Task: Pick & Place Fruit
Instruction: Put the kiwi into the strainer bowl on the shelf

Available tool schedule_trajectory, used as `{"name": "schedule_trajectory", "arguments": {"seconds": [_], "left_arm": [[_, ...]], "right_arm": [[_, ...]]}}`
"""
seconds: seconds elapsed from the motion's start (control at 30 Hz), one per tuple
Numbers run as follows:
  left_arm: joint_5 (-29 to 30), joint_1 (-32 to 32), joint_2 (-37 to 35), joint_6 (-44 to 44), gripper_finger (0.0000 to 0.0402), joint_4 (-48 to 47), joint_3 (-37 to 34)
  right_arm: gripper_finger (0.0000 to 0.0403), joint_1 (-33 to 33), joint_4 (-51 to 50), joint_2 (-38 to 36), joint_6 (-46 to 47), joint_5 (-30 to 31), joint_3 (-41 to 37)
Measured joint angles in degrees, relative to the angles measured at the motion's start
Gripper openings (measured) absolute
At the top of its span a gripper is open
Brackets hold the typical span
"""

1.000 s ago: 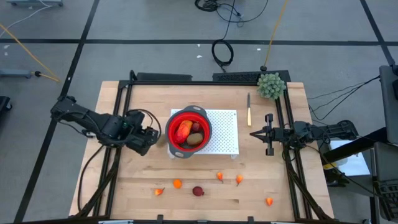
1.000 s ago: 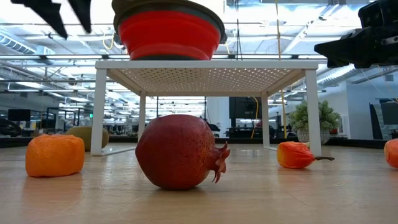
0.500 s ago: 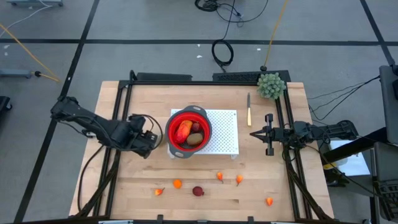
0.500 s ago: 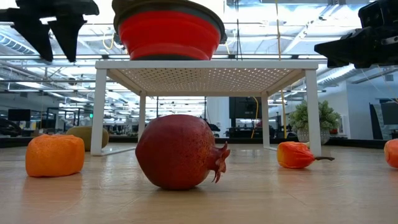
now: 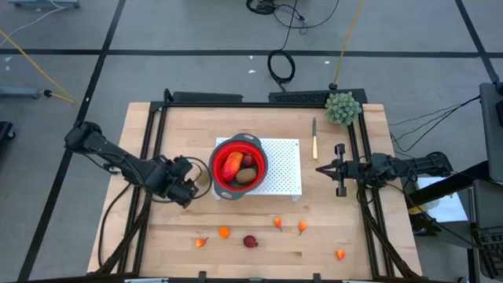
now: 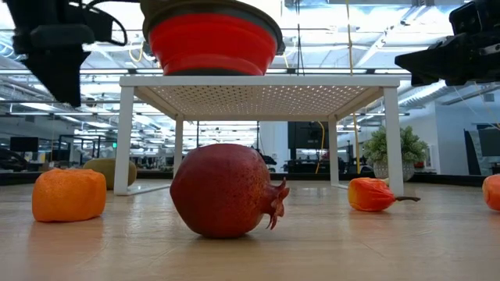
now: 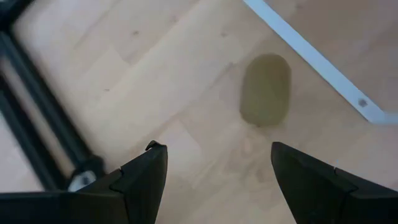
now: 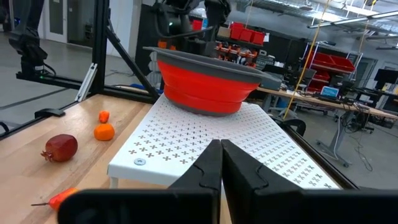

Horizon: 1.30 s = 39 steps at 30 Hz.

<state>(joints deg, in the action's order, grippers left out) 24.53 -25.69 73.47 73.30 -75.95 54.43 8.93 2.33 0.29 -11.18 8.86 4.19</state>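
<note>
Left gripper (image 5: 187, 193) had its 2 fingers (image 7: 140, 180) spread wide with nothing between them, hanging over bare wood just off the 9 o'clock side of the white perforated stand (image 5: 284, 167). In its wrist view a brown kiwi (image 7: 266, 98) lay on the table ahead of the fingertips, right by the stand's edge, not touched. Right gripper (image 5: 321, 168) was pinched fully closed on nothing, parked at the stand's 3 o'clock side. The red bowl (image 5: 215, 159) sat on the stand at the table's middle, holding a red-orange oblong (image 5: 231, 164), a dark red ball (image 5: 248, 161) and another kiwi (image 5: 247, 176). The loose fruit was down at 6 o'clock: a pomegranate (image 5: 250, 241), an orange piece (image 5: 224, 232) and 4 tiny orange bits (image 5: 302, 226). Knife (image 5: 314, 137) and green bushy ball (image 5: 343, 108) sat up around 1 o'clock.
</note>
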Motion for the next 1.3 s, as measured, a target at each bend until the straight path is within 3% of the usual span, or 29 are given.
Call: {"name": "schedule_trajectory", "arguments": {"seconds": [0.57,1.3], "left_arm": [[7.5,-7.5,0.0,3.3,0.0282,14.2,-11.0],[20.7,-10.5,0.0,3.4,0.0282,33.1,-23.4]], "right_arm": [[0.0,0.0,0.0,0.0,0.0,0.0,0.0],[0.0,0.0,0.0,0.0,0.0,0.0,0.0]]}}
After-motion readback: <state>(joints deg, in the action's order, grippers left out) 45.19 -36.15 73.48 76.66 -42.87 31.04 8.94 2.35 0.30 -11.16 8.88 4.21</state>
